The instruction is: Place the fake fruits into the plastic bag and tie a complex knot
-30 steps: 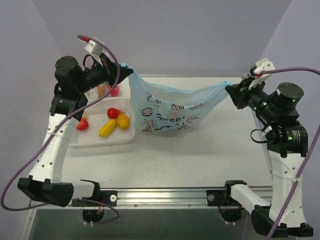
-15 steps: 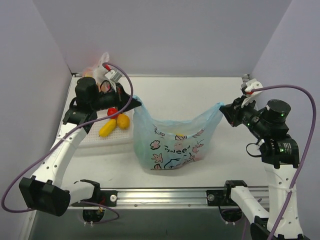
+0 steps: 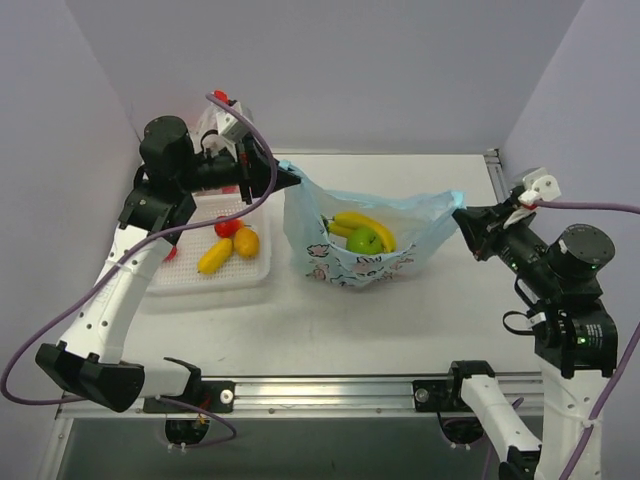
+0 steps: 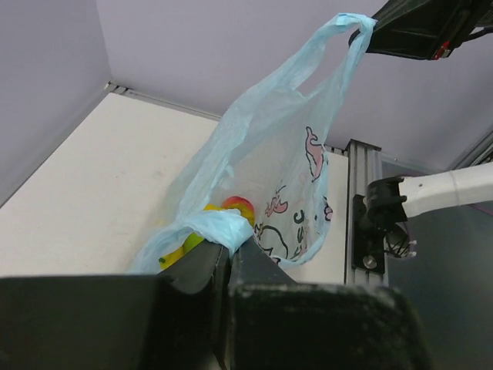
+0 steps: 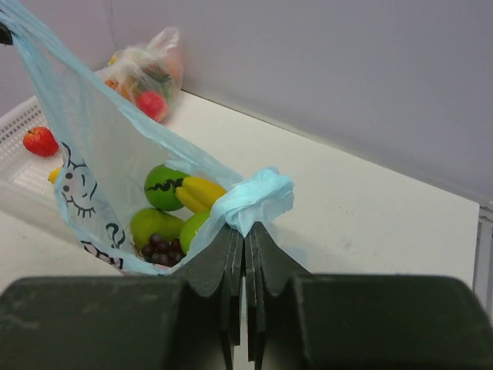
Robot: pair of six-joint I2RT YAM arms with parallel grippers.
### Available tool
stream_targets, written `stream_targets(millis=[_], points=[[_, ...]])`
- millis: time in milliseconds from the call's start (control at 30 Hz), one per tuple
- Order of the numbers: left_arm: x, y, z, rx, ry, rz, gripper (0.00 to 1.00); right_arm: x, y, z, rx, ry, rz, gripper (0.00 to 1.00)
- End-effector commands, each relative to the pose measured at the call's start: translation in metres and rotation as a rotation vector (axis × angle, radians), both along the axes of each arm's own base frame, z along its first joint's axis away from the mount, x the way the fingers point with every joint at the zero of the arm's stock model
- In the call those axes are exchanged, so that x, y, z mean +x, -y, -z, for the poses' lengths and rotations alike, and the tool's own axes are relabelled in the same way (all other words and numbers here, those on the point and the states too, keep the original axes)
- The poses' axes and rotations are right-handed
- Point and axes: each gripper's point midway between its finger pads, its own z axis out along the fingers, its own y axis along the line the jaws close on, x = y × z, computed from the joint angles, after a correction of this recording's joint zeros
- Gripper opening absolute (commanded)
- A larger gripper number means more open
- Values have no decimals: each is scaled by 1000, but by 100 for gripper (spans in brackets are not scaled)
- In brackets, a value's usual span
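The light-blue plastic bag [image 3: 345, 262] hangs stretched between my two grippers above the table. My left gripper [image 3: 293, 177] is shut on its left handle [image 4: 219, 226]. My right gripper [image 3: 461, 217] is shut on its right handle [image 5: 258, 196]. The mouth is open. Inside lie yellow bananas [image 3: 362, 223], green apples [image 5: 163, 187], dark grapes [image 5: 160, 248] and a red-yellow piece [image 4: 239, 206]. More fake fruits lie in the white tray [image 3: 190, 275]: a red one [image 3: 227, 226], an orange one [image 3: 246, 242] and a yellow one [image 3: 214, 256]. No knot is in view; the handles are held apart.
A clear-wrapped bundle of orange and red fruits [image 5: 146, 73] stands at the back left by the wall. The tray sits left of the bag, under my left arm. A metal rail [image 3: 340, 392] runs along the near table edge.
The bag has moved a little toward the near edge. My left gripper moved right and toward the near edge, my right gripper moved toward the near edge. The mouth now gapes and shows the fruits inside.
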Motion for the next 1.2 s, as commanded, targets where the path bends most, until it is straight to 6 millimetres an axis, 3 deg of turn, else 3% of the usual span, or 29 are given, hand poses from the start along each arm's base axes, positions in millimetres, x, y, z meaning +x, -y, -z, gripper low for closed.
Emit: stream_targets(millis=[0,100,133,233,300,433,633,700,733,833,1067,1167], points=[[0,-3,12,41,61,48,0,10,-6,28,25,-55,-29,0],[3,-6,48,79,2,34,0,17,-5,59,12,-114,-24,0],[7,-10,74,109,-49,-1,0,18,-5,66,9,-127,-25,0],[5,-18,114,161,-87,-33,1,18,-11,87,16,-181,-63,0],[3,-23,119,169,-92,-56,2,14,-17,96,26,-205,-100,0],[3,-31,106,160,-62,-85,4,14,-21,87,44,-189,-116,0],[8,-52,68,113,1,-126,2,18,-26,60,69,-146,-139,2],[7,-55,64,107,16,-131,3,22,-28,63,72,-165,-152,26],[7,-55,63,104,25,-132,4,23,-29,65,73,-173,-154,44],[4,-54,66,92,-5,-132,7,27,-30,69,111,-219,-145,54],[2,-53,68,77,-23,-120,8,41,-32,81,179,-325,-123,58],[2,-54,71,80,-24,-123,8,51,-32,85,186,-353,-115,46]])
